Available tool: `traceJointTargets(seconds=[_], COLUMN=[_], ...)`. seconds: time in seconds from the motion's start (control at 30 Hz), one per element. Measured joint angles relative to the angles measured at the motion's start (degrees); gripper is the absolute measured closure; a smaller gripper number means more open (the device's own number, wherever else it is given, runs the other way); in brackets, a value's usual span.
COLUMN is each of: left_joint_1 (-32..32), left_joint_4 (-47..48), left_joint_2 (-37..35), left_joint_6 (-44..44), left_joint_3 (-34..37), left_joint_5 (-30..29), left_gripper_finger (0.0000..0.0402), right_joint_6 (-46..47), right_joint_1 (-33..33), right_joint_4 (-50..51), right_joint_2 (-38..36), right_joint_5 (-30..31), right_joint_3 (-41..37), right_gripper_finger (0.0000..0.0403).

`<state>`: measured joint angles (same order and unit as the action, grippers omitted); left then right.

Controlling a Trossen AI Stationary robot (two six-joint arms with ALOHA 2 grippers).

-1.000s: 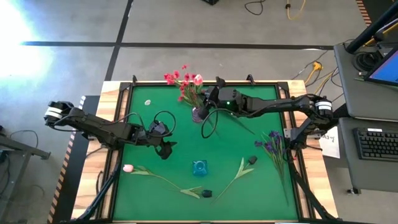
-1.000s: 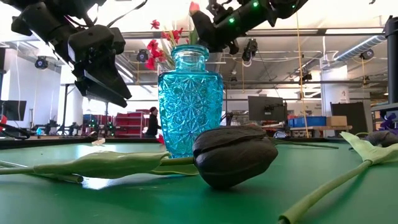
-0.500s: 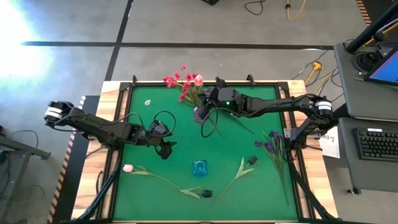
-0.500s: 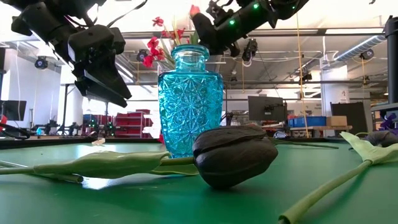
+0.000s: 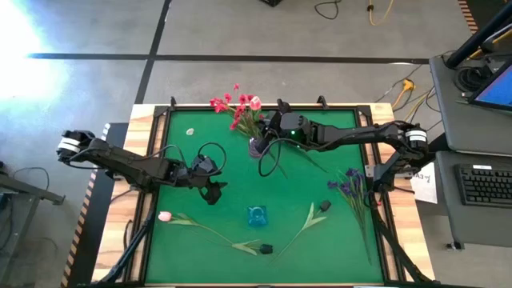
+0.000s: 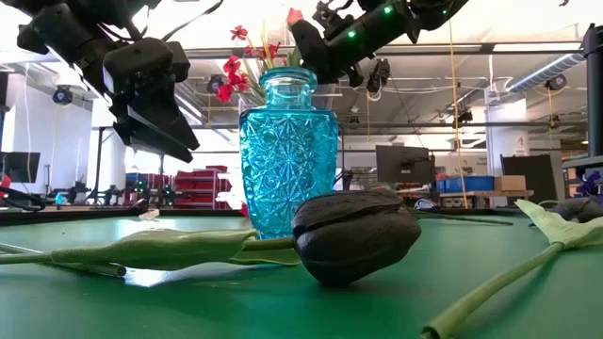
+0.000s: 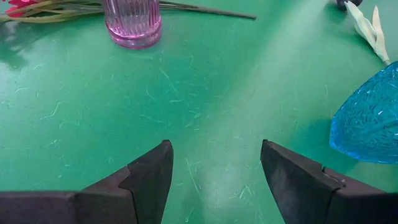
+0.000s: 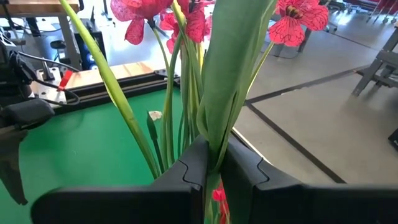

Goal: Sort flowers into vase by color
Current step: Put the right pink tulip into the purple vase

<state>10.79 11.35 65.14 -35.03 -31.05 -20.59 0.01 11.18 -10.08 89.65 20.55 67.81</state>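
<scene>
My right gripper (image 5: 267, 128) (image 8: 212, 160) is raised over the table's far middle, beside the pink ribbed vase (image 5: 256, 146) (image 7: 132, 23), and is shut on a flower's green stem. A pale pink tulip bud (image 5: 254, 102) shows just beyond it. Red blooms (image 5: 232, 104) (image 8: 186, 15) on thin stems crowd around the held stem. My left gripper (image 5: 214, 194) (image 7: 214, 155) hangs open above bare mat left of centre. The blue cut-glass vase (image 5: 256, 214) (image 6: 287, 151) stands near the middle. Another pink tulip (image 5: 166, 216), two dark tulips (image 5: 266, 249) (image 5: 324, 206) and purple sprays (image 5: 350, 186) lie on the mat. My right gripper pinches a broad green leaf wrapped round a stem (image 8: 214, 140) between its two fingers (image 8: 193, 165). It reaches in from the table's right side, with the fingers across the stem. The stem stands roughly upright and rises past the fingers; its lower end is hidden below them.
The green mat (image 5: 320, 240) has raised edges with clamps along the far side. A black cable loop (image 5: 268, 164) hangs below the right arm. A small pale scrap (image 5: 190, 132) lies far left. A dark tulip head (image 6: 356, 235) lies close to the low camera, before the blue vase.
The red blooms behind the blue vase have swayed slightly in the low view. Both arms have kept their places, and neither gripper has opened or shut.
</scene>
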Motion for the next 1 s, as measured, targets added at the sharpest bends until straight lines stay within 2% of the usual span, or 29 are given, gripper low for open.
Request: traceJointTargets(seconds=[1.0], left_joint_1=[0.0], left_joint_4=[0.0], left_joint_2=[0.0], left_joint_6=[0.0], left_joint_3=[0.0], left_joint_5=[0.0], left_gripper_finger=[0.0171], right_joint_6=[2.7], right_joint_1=[0.0], right_joint_4=[-2.6], right_joint_2=[0.2], right_joint_5=[0.0], right_joint_3=[-1.8], right_gripper_finger=[0.0375])
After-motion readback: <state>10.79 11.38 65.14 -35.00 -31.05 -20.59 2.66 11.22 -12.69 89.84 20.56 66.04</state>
